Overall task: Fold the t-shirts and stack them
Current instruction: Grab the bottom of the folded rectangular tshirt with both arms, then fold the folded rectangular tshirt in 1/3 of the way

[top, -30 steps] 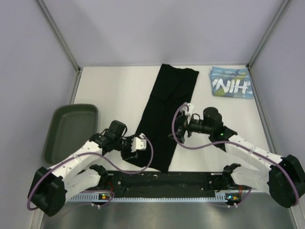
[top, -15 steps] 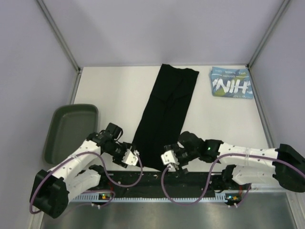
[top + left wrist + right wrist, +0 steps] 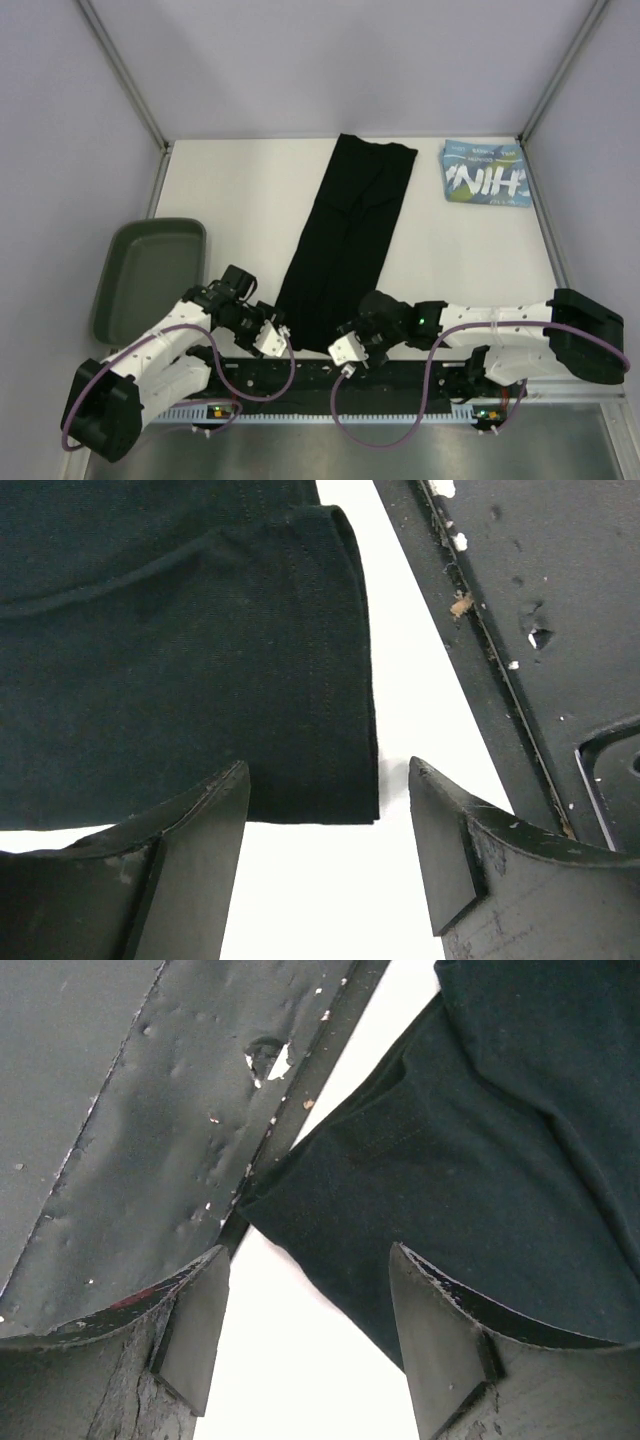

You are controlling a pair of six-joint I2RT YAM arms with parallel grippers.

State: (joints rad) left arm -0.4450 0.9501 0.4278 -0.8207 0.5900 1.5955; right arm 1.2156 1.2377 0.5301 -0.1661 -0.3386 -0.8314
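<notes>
Black t-shirt point(image 3: 348, 240) folded lengthwise only; light blue t-shirt point(image 3: 487, 185) folded.
Left gripper point(image 3: 270, 337) and right gripper point(image 3: 348, 352), both spread and empty, have the black hem corners just ahead; the blue shirt lies far beyond the right gripper; cross-folding and stacking remain.

Bare table point(image 3: 230, 190) stretching at 10 o'clock of the black shirt point(image 3: 350, 230) — tray point(image 3: 150, 280) blocking 9 o'clock, blue shirt point(image 3: 487, 185) 2 o'clock.

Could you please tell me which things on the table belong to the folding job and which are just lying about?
Part of the job:
- black t-shirt, laid out as a long strip mid-table
- light blue t-shirt, folded, at the far right corner

Just lying about:
- dark green tray, at the left edge
</notes>
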